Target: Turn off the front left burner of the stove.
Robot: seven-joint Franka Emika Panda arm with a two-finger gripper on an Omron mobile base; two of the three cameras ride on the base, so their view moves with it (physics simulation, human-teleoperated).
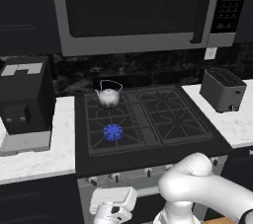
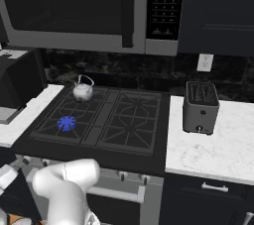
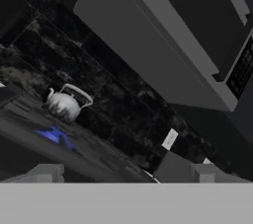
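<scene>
The gripper [image 1: 112,213] sits low by the stove [image 1: 148,146] front to reach the knobs, the front left burner [image 1: 113,131] burns blue, and I can tell its fingers are apart.

I see open room in front of the stove [image 1: 148,159], along its silver panel of knobs [image 1: 148,171]. Over the cooktop, a kettle [image 1: 109,95] sits on the far left grate, just behind the flame on the front left burner [image 1: 113,131]. The microwave [image 1: 138,11] caps the space above; the right grates are unobstructed.
</scene>
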